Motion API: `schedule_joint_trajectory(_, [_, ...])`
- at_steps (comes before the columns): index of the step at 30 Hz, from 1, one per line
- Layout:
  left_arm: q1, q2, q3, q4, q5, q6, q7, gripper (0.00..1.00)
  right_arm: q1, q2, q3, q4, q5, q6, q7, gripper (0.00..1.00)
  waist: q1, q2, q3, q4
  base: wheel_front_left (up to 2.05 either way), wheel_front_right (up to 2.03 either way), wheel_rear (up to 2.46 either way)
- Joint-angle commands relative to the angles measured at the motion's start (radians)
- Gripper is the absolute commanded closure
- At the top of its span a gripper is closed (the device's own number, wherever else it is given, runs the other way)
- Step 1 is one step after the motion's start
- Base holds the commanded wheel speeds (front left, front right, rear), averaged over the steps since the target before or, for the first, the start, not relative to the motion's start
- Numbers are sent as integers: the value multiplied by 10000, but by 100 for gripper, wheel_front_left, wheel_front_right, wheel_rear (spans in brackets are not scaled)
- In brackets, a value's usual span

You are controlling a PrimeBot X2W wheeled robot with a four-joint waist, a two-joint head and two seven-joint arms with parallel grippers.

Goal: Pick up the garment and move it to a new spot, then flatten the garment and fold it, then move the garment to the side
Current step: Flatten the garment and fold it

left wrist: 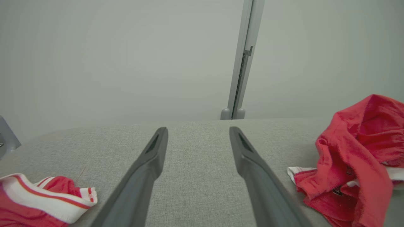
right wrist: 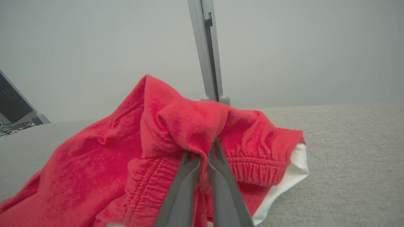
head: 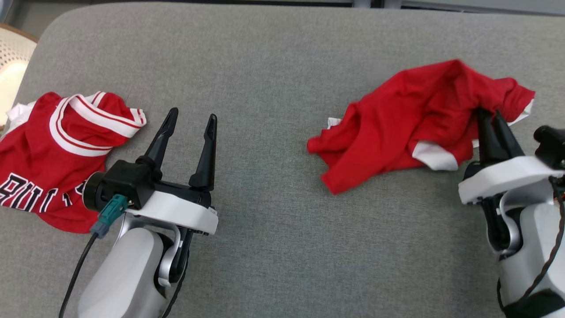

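Down low in the head view, closest to the robot, the grey cushion (head: 273, 212) spreads out under both arms. At the lower left, the left gripper (head: 193, 114) has its two dark fingers spread wide with nothing between them. It hangs just beside a red jersey (head: 53, 145) with white stripes and black letters, and does not touch it. At the right edge, the right gripper (head: 490, 113) has its fingers pinched tight on a fold of the red garment (head: 406, 119). The right wrist view shows the pinch is up by the stretchy waistband (right wrist: 252, 167), and the cloth bunches over the fingertips. The garment sits in the upper right of the head view, crumpled in a heap, with most of it resting on the cushion. So I think the job is only at its start. The grab is made, but the garment looks not yet carried anywhere, not flat, not folded and not put to the side. Farther back are a plain wall (right wrist: 94, 47) and a grey post (right wrist: 204, 47).
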Motion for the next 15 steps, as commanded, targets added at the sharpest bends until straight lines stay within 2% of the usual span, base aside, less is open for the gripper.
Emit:
schedule_joint_trajectory(1, [-222,-4,12,58,100,-74,-57,0,-322,-97,-123,272,81,-3,-159,95,0,0,295,176,0,0,0])
schedule_joint_trajectory(3, [-289,-80,17,126,134,-111,-65,0,-682,-152,-317,815,131,-3,-247,8,0,0,378,178,0,0,0])
schedule_joint_trajectory(4, [-316,-114,6,176,149,-146,-67,0,-850,-160,-406,1055,121,-3,-338,0,0,0,400,169,0,0,0])
schedule_joint_trajectory(10, [-424,-190,86,416,246,-227,-81,0,-1459,-350,-341,1942,107,-3,-1155,0,0,0,326,20,0,0,0])
schedule_joint_trajectory(15, [-205,-215,233,490,345,-225,-85,0,-1181,-782,274,1751,214,-3,-1801,0,0,0,33,-184,0,0,0])
